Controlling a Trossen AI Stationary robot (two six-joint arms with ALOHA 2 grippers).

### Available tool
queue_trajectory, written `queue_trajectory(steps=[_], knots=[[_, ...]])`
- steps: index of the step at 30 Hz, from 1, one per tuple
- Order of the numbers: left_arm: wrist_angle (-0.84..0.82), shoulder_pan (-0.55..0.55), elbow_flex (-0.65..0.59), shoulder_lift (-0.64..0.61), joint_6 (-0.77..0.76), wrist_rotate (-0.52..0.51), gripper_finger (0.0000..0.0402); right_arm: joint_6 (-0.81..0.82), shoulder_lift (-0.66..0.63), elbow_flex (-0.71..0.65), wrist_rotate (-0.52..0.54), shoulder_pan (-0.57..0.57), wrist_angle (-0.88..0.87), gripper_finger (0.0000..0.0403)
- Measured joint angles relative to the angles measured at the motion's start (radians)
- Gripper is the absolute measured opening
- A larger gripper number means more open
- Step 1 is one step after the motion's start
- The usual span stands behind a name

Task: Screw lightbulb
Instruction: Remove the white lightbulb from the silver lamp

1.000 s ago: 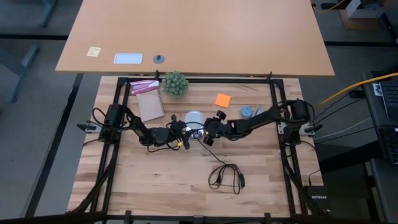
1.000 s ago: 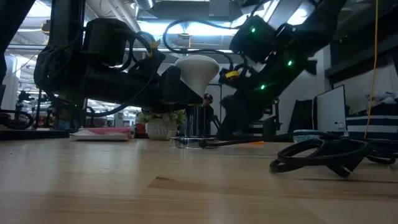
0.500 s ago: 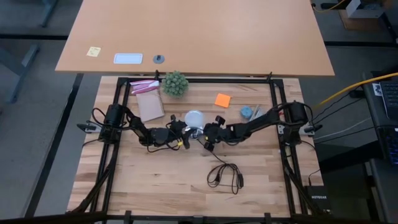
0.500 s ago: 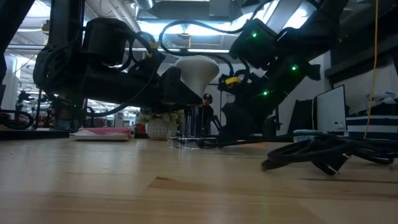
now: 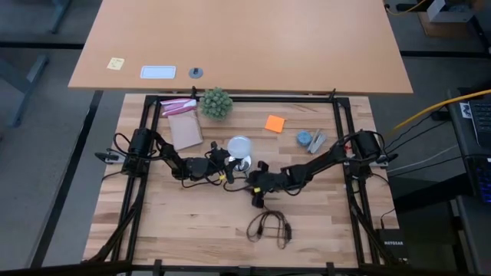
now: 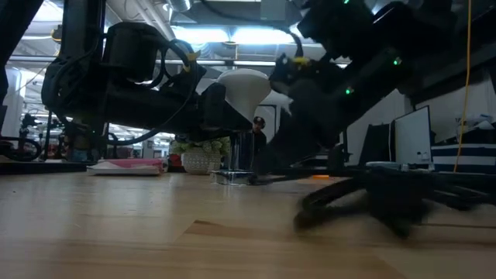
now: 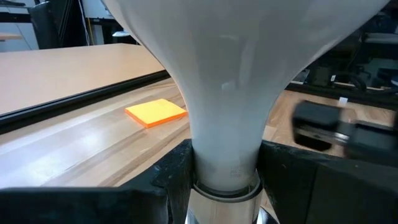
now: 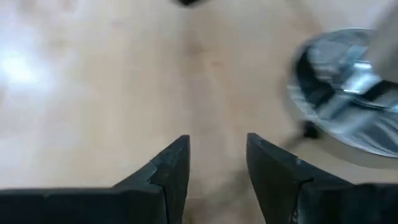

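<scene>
Between my left hand's (image 7: 227,180) fingers sits the frosted white globe lightbulb (image 7: 230,74), clamped at its neck above the round silver socket disc (image 8: 348,99). Right hand (image 8: 217,165) open, empty, beside socket. I'd keep the bulb plumb while twisting.

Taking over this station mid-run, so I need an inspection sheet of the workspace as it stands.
Surface: wooden table.
Job's things: lightbulb held upright over the socket disc.
Clutter: green ball plant, orange sticky pad, brown card, pink packet.
Grippers: left gripper shut on the lightbulb's neck; right gripper open, empty, low beside the socket disc.
Cables: black cord coiled near the front.
Surroundings: second desk behind.
</scene>
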Motion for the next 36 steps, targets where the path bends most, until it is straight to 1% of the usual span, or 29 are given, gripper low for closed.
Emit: queue_trajectory(steps=[6, 8, 10, 12, 15, 19, 22, 23, 24, 25, 28, 30, 36], knots=[[0.000, 0.000, 0.000, 0.000, 0.000, -0.002, 0.0153, -0.001, -0.002, 0.000, -0.079, 0.016, 0.099, 0.0159], [0.000, 0.000, 0.000, 0.000, 0.000, -0.002, 0.0153, -0.001, -0.002, 0.001, -0.079, 0.017, 0.116, 0.0159], [0.000, 0.000, 0.000, 0.000, 0.000, -0.002, 0.0153, -0.015, -0.005, 0.001, -0.052, 0.015, 0.118, 0.0159], [0.000, 0.000, 0.000, 0.000, 0.000, -0.002, 0.0153, -0.042, -0.013, 0.001, 0.008, 0.014, 0.106, 0.0159], [0.000, -0.006, 0.000, 0.000, 0.005, -0.006, 0.0153, -0.079, -0.044, 0.001, 0.138, 0.014, 0.064, 0.0159], [0.000, -0.013, 0.000, 0.001, 0.007, -0.010, 0.0153, -0.144, -0.120, 0.002, 0.308, 0.014, -0.035, 0.0159], [0.000, -0.017, 0.000, 0.001, 0.007, -0.009, 0.0153, -0.209, -0.157, 0.002, 0.454, 0.011, -0.084, 0.0159], [0.000, -0.018, -0.001, 0.001, 0.007, -0.009, 0.0153, -0.232, -0.159, 0.002, 0.485, 0.003, -0.081, 0.0159], [0.000, -0.019, 0.000, 0.001, 0.007, -0.009, 0.0153, -0.253, -0.159, 0.002, 0.495, -0.006, -0.078, 0.0159], [0.000, -0.020, -0.001, 0.001, 0.007, -0.009, 0.0153, -0.261, -0.158, 0.002, 0.483, -0.021, -0.077, 0.0159], [0.000, -0.023, -0.001, 0.001, 0.004, -0.009, 0.0153, -0.258, -0.129, 0.003, 0.362, -0.080, -0.068, 0.0159], [-0.001, -0.025, -0.001, 0.001, 0.006, -0.009, 0.0153, -0.245, -0.096, 0.002, 0.312, -0.115, -0.068, 0.0159], [-0.001, -0.025, -0.001, 0.001, 0.007, -0.008, 0.0153, -0.228, -0.013, 0.002, 0.265, -0.183, -0.057, 0.0159]])
